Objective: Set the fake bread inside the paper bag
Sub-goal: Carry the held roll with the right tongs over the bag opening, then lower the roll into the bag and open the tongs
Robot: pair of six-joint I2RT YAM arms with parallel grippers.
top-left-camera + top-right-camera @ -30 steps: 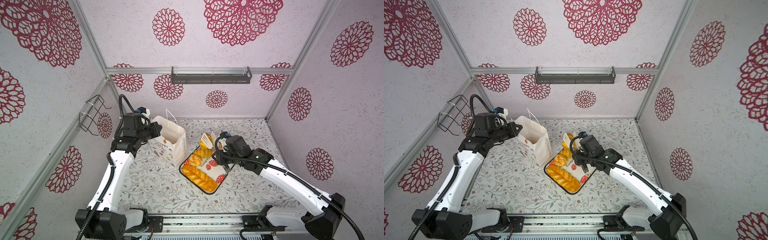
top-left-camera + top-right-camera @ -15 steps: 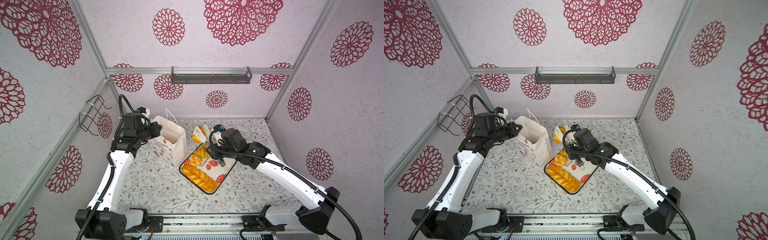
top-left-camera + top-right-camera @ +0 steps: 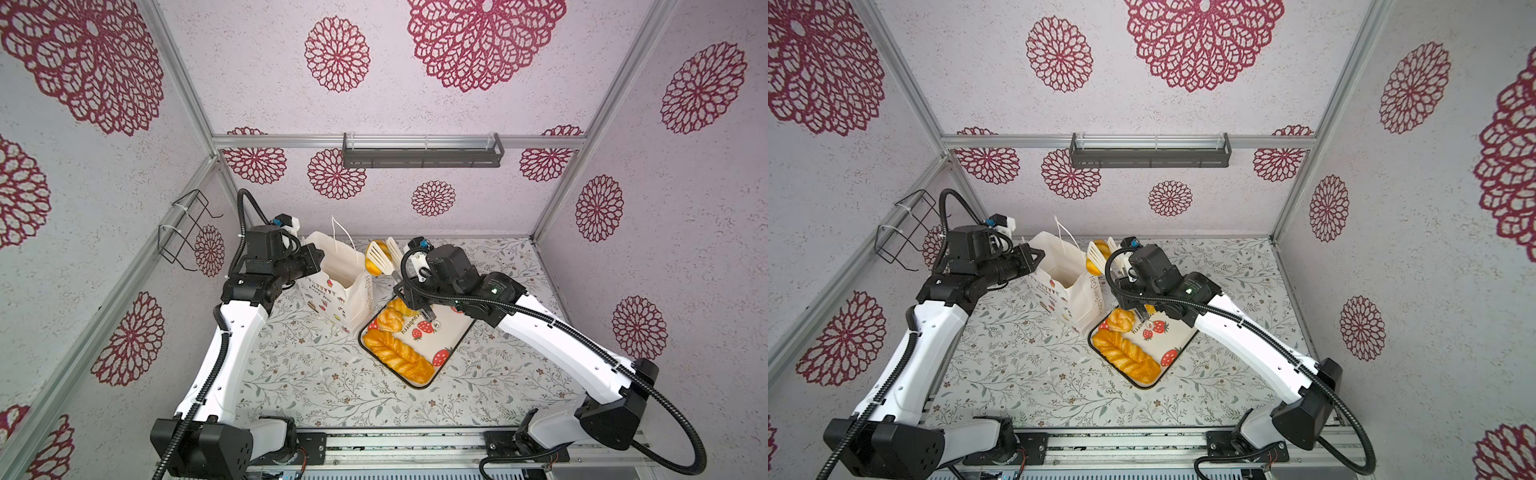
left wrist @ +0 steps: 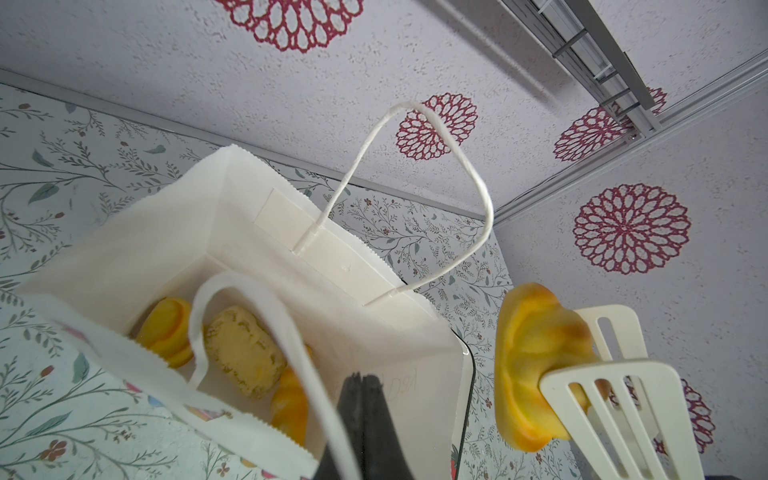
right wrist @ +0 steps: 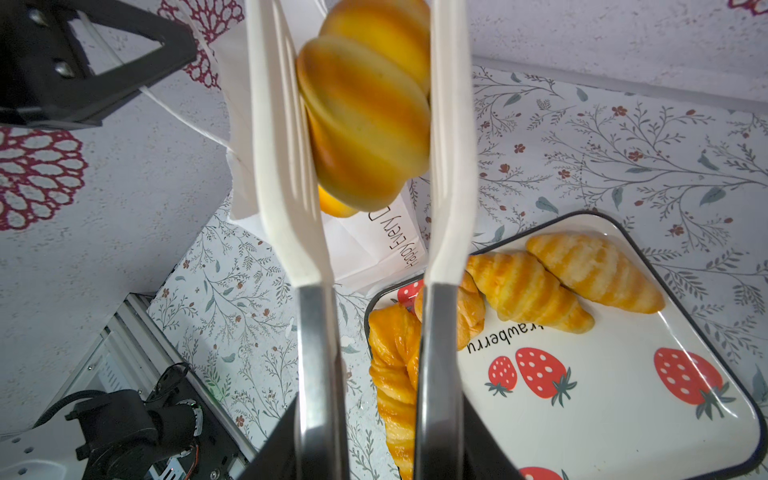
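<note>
The white paper bag (image 3: 340, 291) (image 3: 1067, 286) stands upright with its mouth open. My left gripper (image 3: 313, 254) (image 4: 365, 382) is shut on the bag's near cord handle at the left rim. Inside the bag (image 4: 166, 232) lie three pieces of fake bread (image 4: 245, 353). My right gripper (image 3: 409, 268) (image 5: 374, 415) is shut on white slotted tongs (image 5: 282, 166). The tongs clamp a round golden roll (image 3: 372, 266) (image 5: 365, 124). That roll (image 4: 536, 353) hangs just right of the bag's mouth, apart from the paper.
A strawberry-print tray (image 3: 451, 332) (image 5: 623, 395) lies right of the bag and touches its base. It holds a plaited loaf (image 3: 397, 357) and croissants (image 5: 528, 286). A grey shelf (image 3: 422, 151) is on the back wall and a wire basket (image 3: 187, 228) on the left wall.
My right arm has swung left and back, carrying the roll in the tongs from over the tray to beside the bag's mouth. The left arm and the bag have not moved.
</note>
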